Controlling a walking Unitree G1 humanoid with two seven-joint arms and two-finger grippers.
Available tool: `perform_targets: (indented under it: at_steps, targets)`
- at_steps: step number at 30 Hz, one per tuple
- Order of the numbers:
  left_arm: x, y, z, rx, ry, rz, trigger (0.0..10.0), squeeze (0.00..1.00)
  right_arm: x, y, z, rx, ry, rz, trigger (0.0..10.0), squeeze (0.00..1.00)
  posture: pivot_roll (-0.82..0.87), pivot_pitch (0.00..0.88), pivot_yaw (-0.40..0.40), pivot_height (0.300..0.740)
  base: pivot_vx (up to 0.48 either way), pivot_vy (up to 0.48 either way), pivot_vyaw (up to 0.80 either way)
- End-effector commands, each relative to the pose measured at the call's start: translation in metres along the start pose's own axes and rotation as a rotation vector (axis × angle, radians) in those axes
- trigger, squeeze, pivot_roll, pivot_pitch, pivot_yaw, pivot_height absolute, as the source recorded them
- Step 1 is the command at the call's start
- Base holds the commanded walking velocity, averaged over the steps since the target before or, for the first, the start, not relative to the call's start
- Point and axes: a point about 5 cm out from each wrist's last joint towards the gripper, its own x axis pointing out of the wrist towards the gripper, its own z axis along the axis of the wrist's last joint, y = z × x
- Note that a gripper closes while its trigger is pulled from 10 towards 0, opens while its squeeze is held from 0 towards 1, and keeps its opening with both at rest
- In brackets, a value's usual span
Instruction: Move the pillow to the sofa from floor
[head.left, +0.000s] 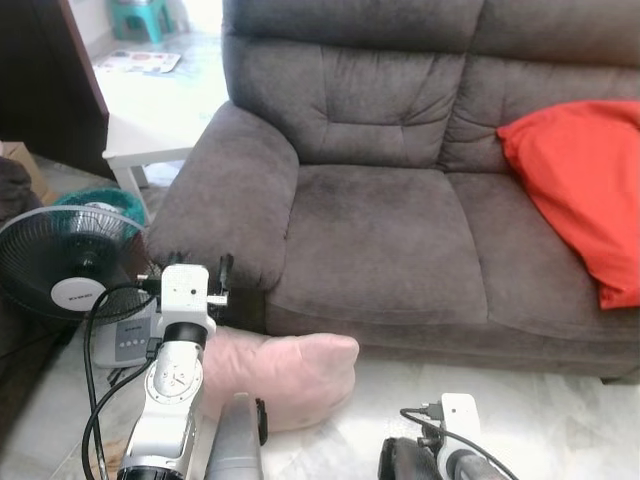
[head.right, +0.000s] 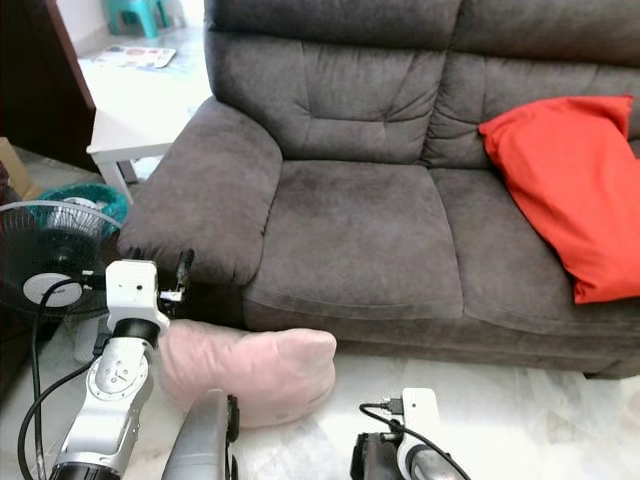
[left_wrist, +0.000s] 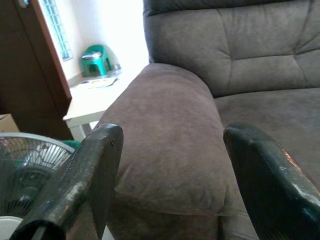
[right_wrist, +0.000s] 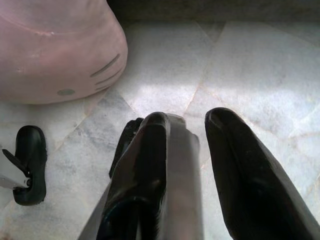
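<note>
A pink pillow (head.left: 295, 375) lies on the pale marble floor, tight against the front of the grey sofa (head.left: 380, 230) below its left seat. My left gripper (head.left: 200, 265) is raised above the pillow's left end and points at the sofa's armrest (left_wrist: 170, 130); its fingers (left_wrist: 90, 170) stand wide open with nothing between them. My right gripper (right_wrist: 187, 117) hangs low over the floor to the right of the pillow (right_wrist: 60, 50), its fingertips slightly open and empty.
A red pillow (head.left: 585, 190) leans on the sofa's right seat. A black floor fan (head.left: 70, 265) stands close on my left. Behind it are a white low table (head.left: 150, 140) and a dark door (head.left: 50, 80).
</note>
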Motion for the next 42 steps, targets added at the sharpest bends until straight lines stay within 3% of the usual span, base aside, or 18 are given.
perform_targets:
  at_steps: [1,29,42]
  targets:
    - [-0.0011,-0.0031,-0.0032,-0.003,0.019,-0.015,10.0,0.0,-0.0002,-0.0028,0.0004,-0.001,0.0,-0.01,10.0,0.0,0.19,0.059,-0.061,0.588,0.0,0.0,0.0]
    - [-0.0016,-0.0034,-0.006,0.002,0.037,-0.022,10.0,0.0,-0.0003,-0.0017,0.0009,-0.018,-0.013,-0.002,10.0,0.0,0.19,0.066,-0.059,0.588,0.0,0.0,0.0]
    - [-0.0032,-0.0038,-0.0066,0.003,0.043,-0.023,10.0,0.0,-0.0008,-0.0018,-0.001,-0.001,-0.008,0.0,10.0,0.0,0.19,0.071,-0.06,0.588,0.0,0.0,0.55]
